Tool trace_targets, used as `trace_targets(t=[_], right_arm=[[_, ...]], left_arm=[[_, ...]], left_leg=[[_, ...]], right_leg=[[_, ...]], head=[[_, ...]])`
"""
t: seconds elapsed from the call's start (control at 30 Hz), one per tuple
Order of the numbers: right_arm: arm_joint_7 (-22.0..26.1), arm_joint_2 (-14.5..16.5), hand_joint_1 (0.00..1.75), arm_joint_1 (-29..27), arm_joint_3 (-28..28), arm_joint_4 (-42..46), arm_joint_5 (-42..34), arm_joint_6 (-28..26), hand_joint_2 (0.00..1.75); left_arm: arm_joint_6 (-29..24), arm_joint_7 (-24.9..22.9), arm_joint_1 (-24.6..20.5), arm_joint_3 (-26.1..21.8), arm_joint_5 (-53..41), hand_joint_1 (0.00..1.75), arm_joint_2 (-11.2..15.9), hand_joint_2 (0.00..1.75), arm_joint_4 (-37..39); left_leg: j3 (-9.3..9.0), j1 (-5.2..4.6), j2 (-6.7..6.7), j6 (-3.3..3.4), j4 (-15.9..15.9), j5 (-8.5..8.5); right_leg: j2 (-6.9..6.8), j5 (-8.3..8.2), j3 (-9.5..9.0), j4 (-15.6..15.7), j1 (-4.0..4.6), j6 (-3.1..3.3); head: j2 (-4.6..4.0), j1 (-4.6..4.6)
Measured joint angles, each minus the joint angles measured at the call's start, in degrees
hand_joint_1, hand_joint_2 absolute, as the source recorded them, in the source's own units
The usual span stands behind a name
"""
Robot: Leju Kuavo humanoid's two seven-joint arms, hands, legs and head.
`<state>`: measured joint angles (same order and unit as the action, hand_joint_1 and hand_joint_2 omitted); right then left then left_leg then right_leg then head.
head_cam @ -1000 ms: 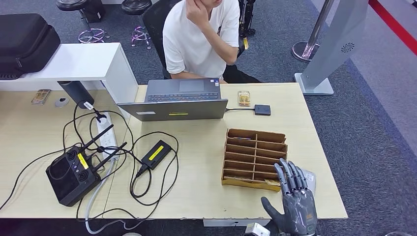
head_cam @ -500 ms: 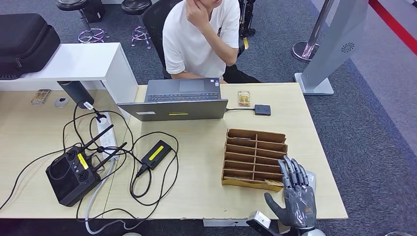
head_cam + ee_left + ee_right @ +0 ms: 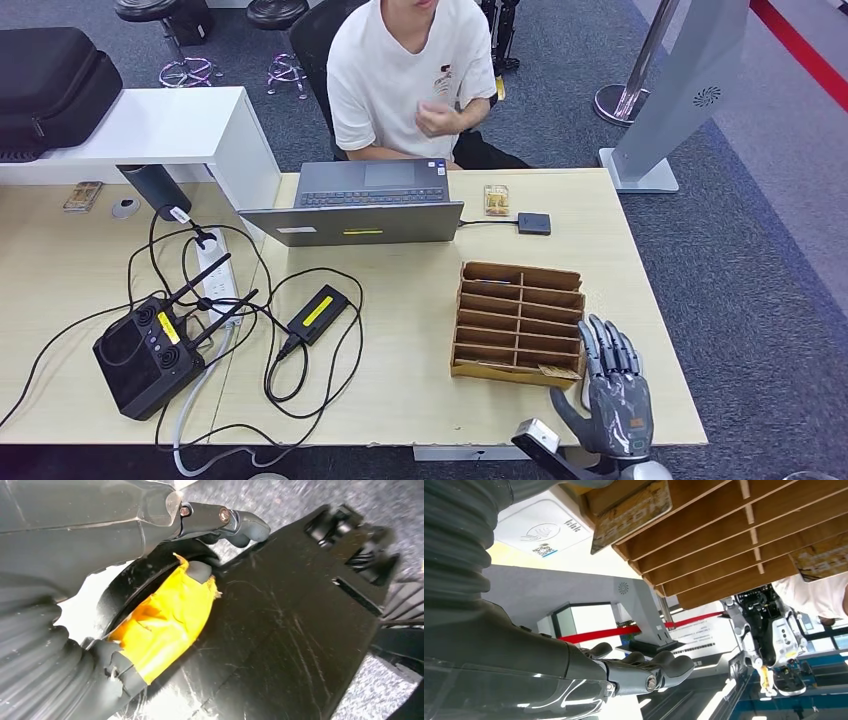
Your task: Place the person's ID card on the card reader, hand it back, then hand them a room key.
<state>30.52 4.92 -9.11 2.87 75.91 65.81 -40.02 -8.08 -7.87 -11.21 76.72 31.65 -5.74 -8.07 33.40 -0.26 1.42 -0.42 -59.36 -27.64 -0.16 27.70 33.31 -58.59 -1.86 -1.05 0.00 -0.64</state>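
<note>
- Head view: the right hand (image 3: 612,398) hovers over the near right corner of the desk (image 3: 420,400), fingers straight and slightly spread, holding nothing. It sits just beside the wooden card rack (image 3: 518,322), fingertips near the rack's near right corner, where a patterned card (image 3: 560,371) lies in the front slot.
- Another patterned card (image 3: 496,200), possibly the ID card, lies at the far edge of the desk next to a small black box (image 3: 533,223), well apart from the hand. The person (image 3: 405,75) sits behind the laptop (image 3: 365,204).
- My judgement: the task looks early; nothing is held, the far card lies beside the black box and not on the card reader, and no handover is under way.
- Left wrist view: the left hand (image 3: 150,545) hangs by the robot's dark body, fingers curled inward around nothing.
- Right wrist view: the right hand's fingers (image 3: 659,667) are extended and empty; the rack's slats (image 3: 734,535) and a patterned card (image 3: 631,512) are close by, untouched.
</note>
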Motion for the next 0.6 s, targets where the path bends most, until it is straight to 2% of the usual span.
trace_targets(t=[0.6], right_arm=[[1.26,0.85,0.00,1.30,-3.52,-3.41,0.18,0.00,1.75]], left_arm=[[-0.14,0.79,-0.17,1.51,0.36,0.00,-0.36,1.75,0.00]], left_leg=[[0.01,0.00,-0.01,0.00,0.00,0.00]], right_leg=[[0.01,0.00,0.01,0.00,0.00,0.00]], head=[[0.00,0.01]])
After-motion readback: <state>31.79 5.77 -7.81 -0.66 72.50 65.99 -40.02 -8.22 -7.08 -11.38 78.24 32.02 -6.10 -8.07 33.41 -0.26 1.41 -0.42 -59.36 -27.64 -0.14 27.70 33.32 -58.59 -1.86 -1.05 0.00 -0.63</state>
